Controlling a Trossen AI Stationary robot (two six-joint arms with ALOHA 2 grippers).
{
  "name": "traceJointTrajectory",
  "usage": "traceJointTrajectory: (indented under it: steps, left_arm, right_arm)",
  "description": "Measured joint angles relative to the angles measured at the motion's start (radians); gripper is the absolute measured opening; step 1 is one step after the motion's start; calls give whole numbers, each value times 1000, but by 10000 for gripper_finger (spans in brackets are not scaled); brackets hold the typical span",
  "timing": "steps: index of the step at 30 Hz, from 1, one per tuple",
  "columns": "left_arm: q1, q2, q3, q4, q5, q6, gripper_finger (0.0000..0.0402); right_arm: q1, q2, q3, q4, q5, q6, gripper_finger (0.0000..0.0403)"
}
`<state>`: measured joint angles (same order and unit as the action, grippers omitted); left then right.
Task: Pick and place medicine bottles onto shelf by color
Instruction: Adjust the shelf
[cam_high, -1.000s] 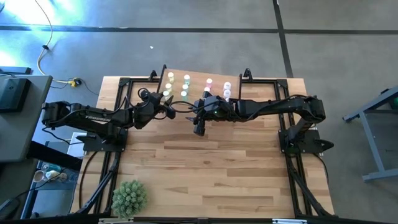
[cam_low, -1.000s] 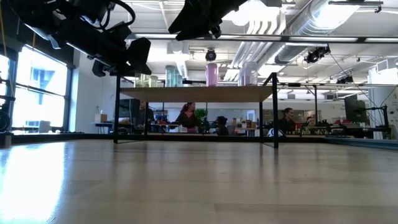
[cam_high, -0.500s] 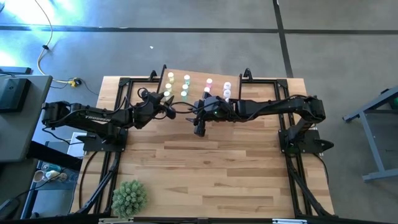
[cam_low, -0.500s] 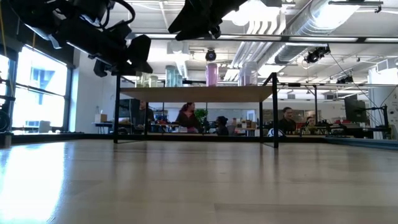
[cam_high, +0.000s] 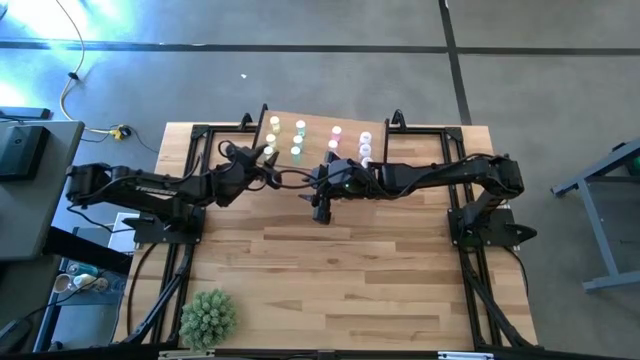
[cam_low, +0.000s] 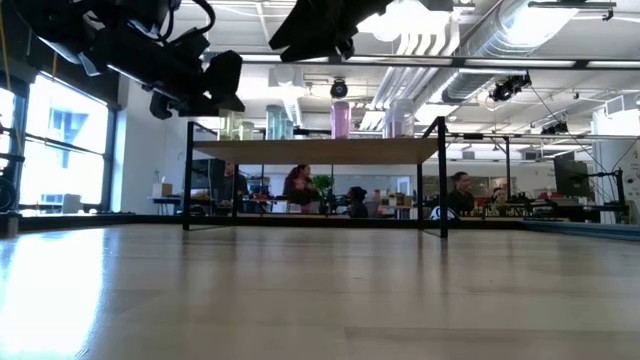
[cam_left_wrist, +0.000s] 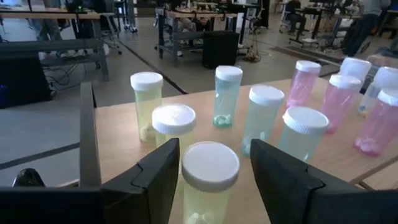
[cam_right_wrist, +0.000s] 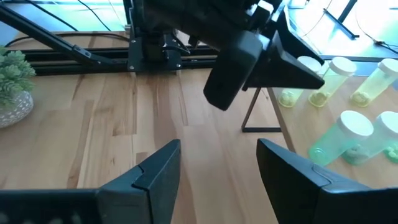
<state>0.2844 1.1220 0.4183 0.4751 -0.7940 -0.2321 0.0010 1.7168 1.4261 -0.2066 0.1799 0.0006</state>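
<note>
The shelf (cam_high: 318, 120) stands at the table's far edge on thin black legs, and the medicine bottles stand upright on it, grouped as yellow (cam_left_wrist: 147, 106), green (cam_left_wrist: 227, 96), pink (cam_left_wrist: 339, 99) and white (cam_left_wrist: 356, 68). My left gripper (cam_left_wrist: 211, 186) is open at the shelf's near left corner (cam_high: 268, 158). Its fingers stand on either side of the nearest yellow bottle (cam_left_wrist: 210, 177), with a narrow gap on each side. That bottle rests on its base on the shelf. My right gripper (cam_right_wrist: 217, 162) hangs open over the table in front of the shelf (cam_high: 314, 192), with nothing between its fingers.
A spiky green potted plant (cam_high: 208, 318) sits at the table's near left corner. The plank tabletop (cam_high: 340, 270) stretches in front of the shelf. The two arms nearly meet at the shelf's near edge. In the low view, people sit in the room behind (cam_low: 300, 190).
</note>
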Motion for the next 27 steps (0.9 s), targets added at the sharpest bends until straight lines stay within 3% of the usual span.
traceJointTrajectory:
  steps: [12,15,21,27]
  left_arm:
    - [-17,-121,0,-7,-3,83,186]
    - [-48,-163,0,-7,1,128,186]
    - [-126,-258,0,-14,112,207,186]
    - [-212,-314,0,-53,261,227,186]
  right_arm:
    - [0,-7,0,-14,2,0,201]
    - [0,-36,-1,-39,43,-6,201]
    - [0,-115,-1,-140,158,-36,201]
    - [0,-207,-1,-259,188,-89,201]
